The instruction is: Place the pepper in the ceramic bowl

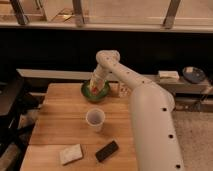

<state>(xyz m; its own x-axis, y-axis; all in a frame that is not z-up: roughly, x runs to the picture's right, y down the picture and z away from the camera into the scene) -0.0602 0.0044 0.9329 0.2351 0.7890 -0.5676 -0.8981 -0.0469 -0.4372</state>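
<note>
The green ceramic bowl (95, 93) sits at the far side of the wooden table (60, 125). My gripper (95, 87) hangs directly over the bowl, reaching down into it from the white arm. A small red-orange spot, the pepper (94, 90), shows at the gripper's tip inside the bowl's rim. Whether the pepper is held or lying in the bowl is unclear.
A white cup (95, 119) stands mid-table in front of the bowl. A pale sponge-like block (70, 154) and a black flat object (107, 150) lie near the front edge. A small shaker-like item (123, 90) stands right of the bowl. A dark counter runs behind the table.
</note>
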